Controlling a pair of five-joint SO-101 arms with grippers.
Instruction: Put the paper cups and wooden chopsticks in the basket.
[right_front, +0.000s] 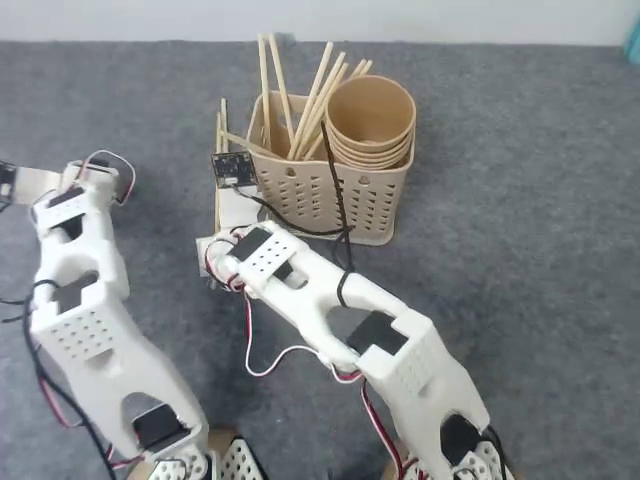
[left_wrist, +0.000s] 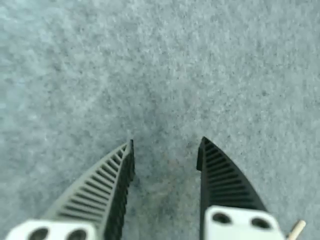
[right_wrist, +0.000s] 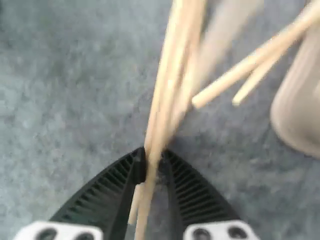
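The beige perforated basket (right_front: 330, 195) stands at the back middle of the grey carpet. It holds a stack of brown paper cups (right_front: 371, 120) and several wooden chopsticks (right_front: 300, 95) leaning upright. My right gripper (right_wrist: 150, 167) is shut on a wooden chopstick (right_wrist: 172, 80) just beside the basket's left wall (right_wrist: 300, 115); this held chopstick sticks up outside the basket. My left gripper (left_wrist: 165, 150) hangs open over bare carpet at the far left of the table (right_front: 12, 182), with nothing between its fingers.
Grey carpet covers the whole table, with free room to the right of the basket and in front of it. A chopstick end (left_wrist: 296, 230) shows beside the left gripper's body. Cables run along the right arm (right_front: 340, 290).
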